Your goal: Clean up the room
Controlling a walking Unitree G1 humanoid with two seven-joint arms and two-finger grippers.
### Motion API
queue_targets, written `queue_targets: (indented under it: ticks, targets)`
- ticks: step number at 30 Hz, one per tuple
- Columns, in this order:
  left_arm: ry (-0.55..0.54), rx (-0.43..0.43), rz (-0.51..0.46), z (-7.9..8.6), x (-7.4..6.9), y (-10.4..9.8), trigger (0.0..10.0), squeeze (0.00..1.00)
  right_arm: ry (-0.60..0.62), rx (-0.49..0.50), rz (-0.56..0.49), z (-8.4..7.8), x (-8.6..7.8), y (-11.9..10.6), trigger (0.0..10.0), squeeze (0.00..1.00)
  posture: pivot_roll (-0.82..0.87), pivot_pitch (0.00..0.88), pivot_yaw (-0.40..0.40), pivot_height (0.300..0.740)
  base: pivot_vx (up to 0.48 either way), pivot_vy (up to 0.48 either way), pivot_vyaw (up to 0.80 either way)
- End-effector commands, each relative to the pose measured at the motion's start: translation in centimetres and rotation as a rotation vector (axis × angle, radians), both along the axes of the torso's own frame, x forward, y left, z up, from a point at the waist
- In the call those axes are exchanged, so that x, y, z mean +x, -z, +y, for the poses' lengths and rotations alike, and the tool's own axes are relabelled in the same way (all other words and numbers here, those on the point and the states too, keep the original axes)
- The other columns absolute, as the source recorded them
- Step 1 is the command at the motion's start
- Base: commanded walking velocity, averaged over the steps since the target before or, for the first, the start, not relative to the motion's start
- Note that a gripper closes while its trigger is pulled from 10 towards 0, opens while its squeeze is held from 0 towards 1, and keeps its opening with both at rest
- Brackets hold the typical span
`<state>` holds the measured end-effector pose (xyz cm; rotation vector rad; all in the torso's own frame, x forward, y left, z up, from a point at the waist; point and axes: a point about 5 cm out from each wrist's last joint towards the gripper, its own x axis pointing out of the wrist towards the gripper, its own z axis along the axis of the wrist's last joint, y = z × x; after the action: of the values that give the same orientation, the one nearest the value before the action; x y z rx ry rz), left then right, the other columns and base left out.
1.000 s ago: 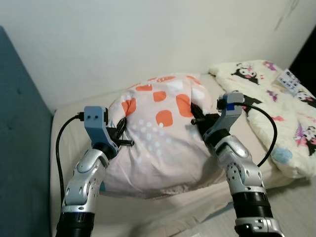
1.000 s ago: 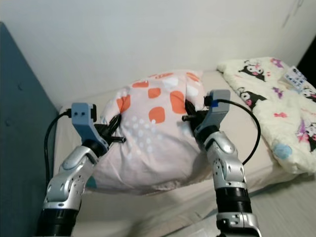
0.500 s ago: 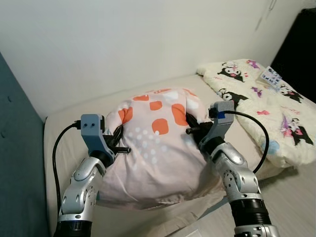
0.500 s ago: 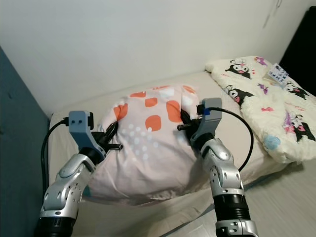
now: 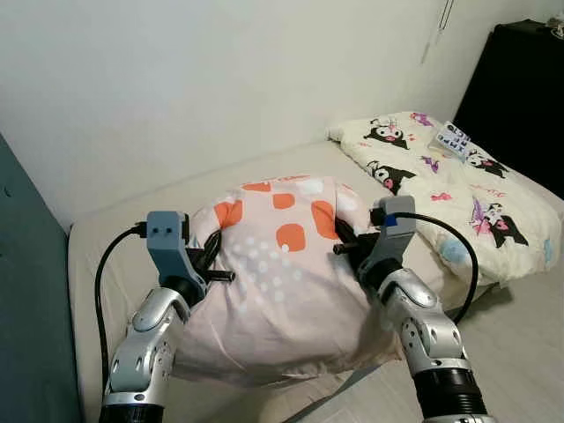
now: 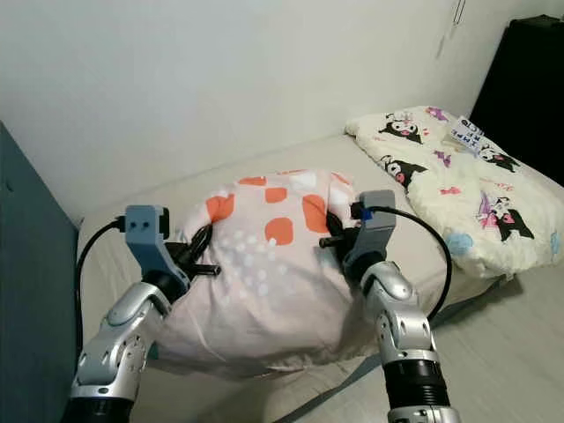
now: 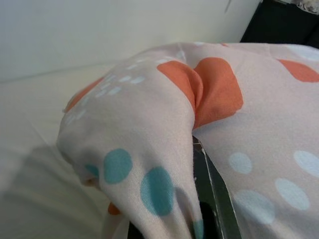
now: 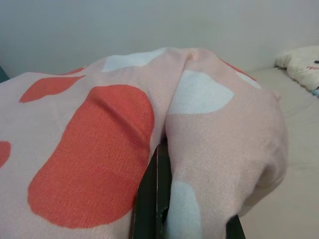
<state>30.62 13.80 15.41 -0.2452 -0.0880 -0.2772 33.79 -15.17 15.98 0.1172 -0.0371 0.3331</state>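
The pink spotted pillow hung over the bed, the left gripper and right gripper each clamped on its fabric at opposite ends.

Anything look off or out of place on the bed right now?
Mainly the blanket: it lies bunched at the mattress's far right end instead of spread, with a small printed packet on it. The pillow is pinched between both grippers, left and right.
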Motion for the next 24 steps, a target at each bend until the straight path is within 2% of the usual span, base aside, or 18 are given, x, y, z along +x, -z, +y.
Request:
queue_targets:
  ticks: [1, 6, 17, 24]
  targets:
    - [0.021, -0.011, -0.064, -0.83, -0.28, -1.08, 10.0, 0.0, -0.029, -0.014, -0.053, 0.92, -0.17, -0.66, 10.0, 0.0, -0.01, 0.076, -0.032, 0.74, 0.0, 0.0, 0.0]
    - [0.017, -0.017, -0.059, -0.99, -0.33, -0.96, 10.0, 0.0, -0.008, 0.02, -0.044, 0.9, -0.27, -0.47, 10.0, 0.0, -0.01, 0.076, -0.032, 0.74, 0.0, 0.0, 0.0]
    - [0.004, -0.009, -0.043, -1.23, -0.37, -0.64, 10.0, 0.0, -0.001, -0.026, -0.047, 0.99, -0.3, -0.31, 10.0, 0.0, -0.01, 0.076, -0.028, 0.74, 0.0, 0.0, 0.0]
    - [0.004, 0.003, -0.049, -1.43, -0.42, -0.69, 10.0, 0.0, -0.001, -0.051, -0.057, 1.03, -0.29, -0.39, 10.0, 0.0, -0.01, 0.075, -0.029, 0.74, 0.0, -0.48, 0.8]
